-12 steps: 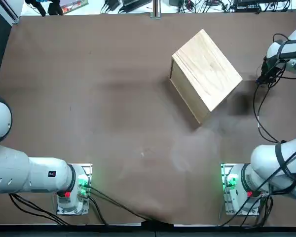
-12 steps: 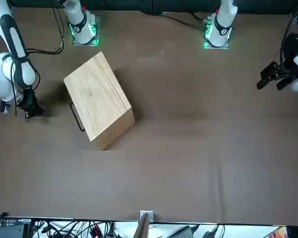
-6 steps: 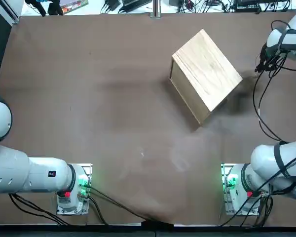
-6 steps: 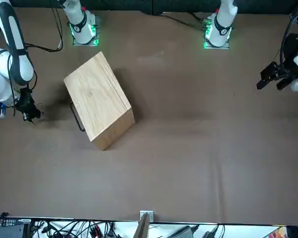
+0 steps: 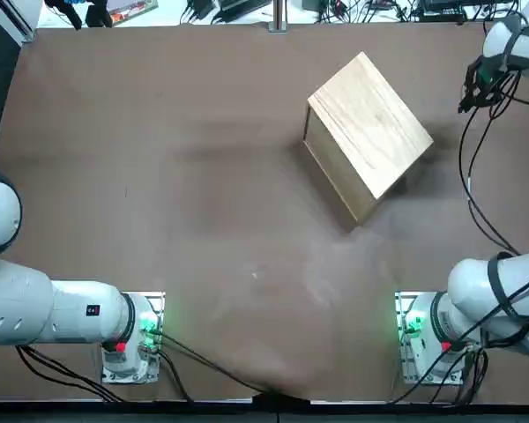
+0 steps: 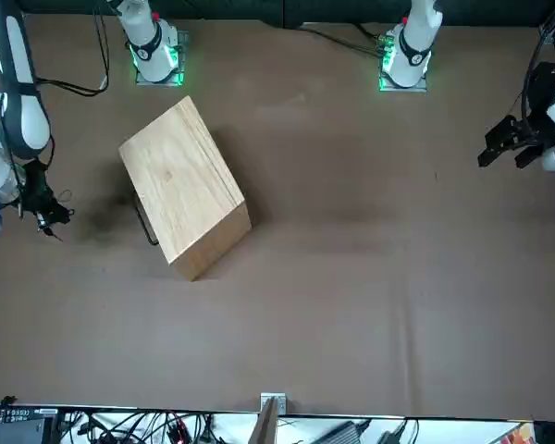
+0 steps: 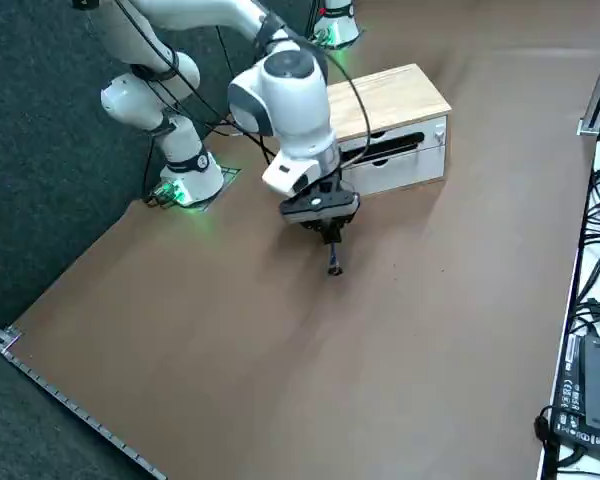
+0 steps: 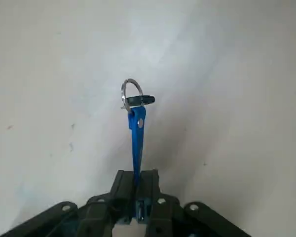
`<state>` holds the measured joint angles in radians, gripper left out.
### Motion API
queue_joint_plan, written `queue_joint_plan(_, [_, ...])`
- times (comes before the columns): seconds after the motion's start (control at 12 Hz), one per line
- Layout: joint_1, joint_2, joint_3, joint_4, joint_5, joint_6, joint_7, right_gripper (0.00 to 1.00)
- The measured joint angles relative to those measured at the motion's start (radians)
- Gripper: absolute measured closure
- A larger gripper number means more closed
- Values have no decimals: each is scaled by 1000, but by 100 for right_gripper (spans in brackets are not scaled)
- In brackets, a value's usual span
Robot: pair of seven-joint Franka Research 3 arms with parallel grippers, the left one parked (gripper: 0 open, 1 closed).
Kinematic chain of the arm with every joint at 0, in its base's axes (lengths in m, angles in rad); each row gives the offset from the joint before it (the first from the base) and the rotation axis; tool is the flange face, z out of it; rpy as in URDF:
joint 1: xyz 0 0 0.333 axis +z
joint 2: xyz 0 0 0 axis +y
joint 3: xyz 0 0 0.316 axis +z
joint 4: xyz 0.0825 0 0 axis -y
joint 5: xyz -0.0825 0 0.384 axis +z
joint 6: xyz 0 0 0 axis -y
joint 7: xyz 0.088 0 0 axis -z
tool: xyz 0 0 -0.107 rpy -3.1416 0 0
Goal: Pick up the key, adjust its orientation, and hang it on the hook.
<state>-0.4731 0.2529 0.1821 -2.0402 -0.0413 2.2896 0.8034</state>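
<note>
In the right wrist view my right gripper (image 8: 136, 181) is shut on the key (image 8: 137, 136), a slim bright blue piece that sticks straight out from the fingers. A metal ring (image 8: 130, 94) sits at its far end. From the side, the right gripper (image 7: 328, 232) hangs above the table in front of the wooden box (image 7: 390, 125), and the key (image 7: 333, 263) dangles below it. The drawer handle is a black bar on the box's side face, also seen from the front (image 6: 143, 218). From overhead the gripper (image 5: 467, 101) is right of the box (image 5: 368, 123).
The arm's black cable (image 5: 463, 194) loops over the table's right part. Cables and electronics (image 7: 585, 390) line the far table edge. The parked left arm (image 5: 35, 308) sits at the near left. Brown tabletop (image 5: 203, 176) stretches left of the box.
My right gripper, still holding the key, has risen and moved farther from the arm's base along the box's right side. Its shadow on the table has faded. The box has not moved.
</note>
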Motion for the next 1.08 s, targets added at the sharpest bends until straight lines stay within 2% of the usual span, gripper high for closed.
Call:
queue_joint_plan(0.5, [15,0,34,95,0,-82,-289,96])
queue_joint_plan(1.08, [79,0,40,194,0,-174,-636,96])
